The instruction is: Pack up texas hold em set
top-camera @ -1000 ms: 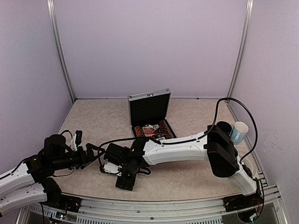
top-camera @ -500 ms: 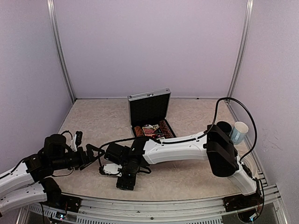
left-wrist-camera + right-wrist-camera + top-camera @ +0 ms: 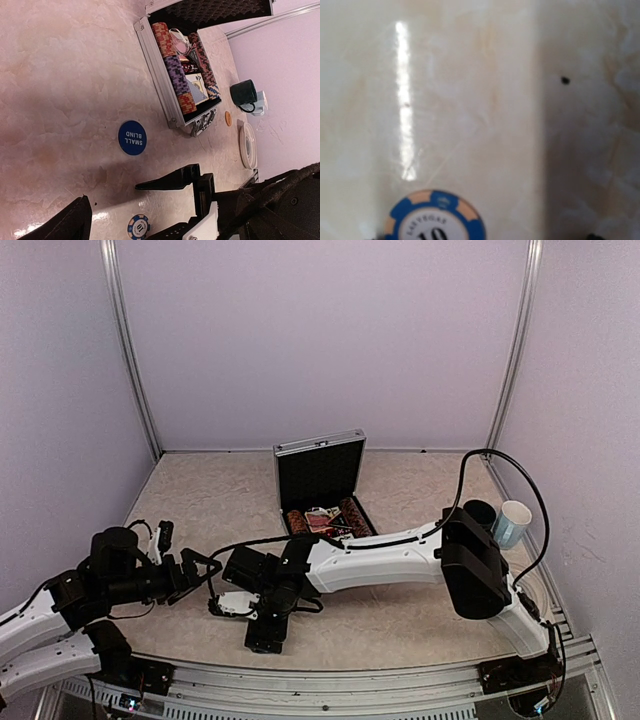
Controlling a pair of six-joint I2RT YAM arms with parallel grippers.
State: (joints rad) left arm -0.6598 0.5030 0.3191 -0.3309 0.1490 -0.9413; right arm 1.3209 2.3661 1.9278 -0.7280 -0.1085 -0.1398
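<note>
The silver case [image 3: 318, 478] stands open at the back, its lid upright and rows of chips [image 3: 176, 75] and cards inside. A blue SMALL BLIND button [image 3: 132, 137] lies on the table in front of it. Nearer lies a blue-and-white 10 chip [image 3: 434, 219], flat on the table [image 3: 138, 226]. My left gripper [image 3: 112, 197] is open and hovers empty between button and chip. My right gripper [image 3: 226, 603] reaches across to the left and hangs just over the chip. None of its fingers touch the chip in the right wrist view, so its jaws stand apart.
A dark mug [image 3: 243, 93] and a pale mug [image 3: 260, 102] stand at the right edge of the table [image 3: 400, 620], with a round ringed coaster [image 3: 247, 146] and a small orange disc [image 3: 228, 118] beside them. The right arm [image 3: 380, 560] spans the table's middle.
The right wrist has shifted a little to the left, over the chip. The left arm has barely moved.
</note>
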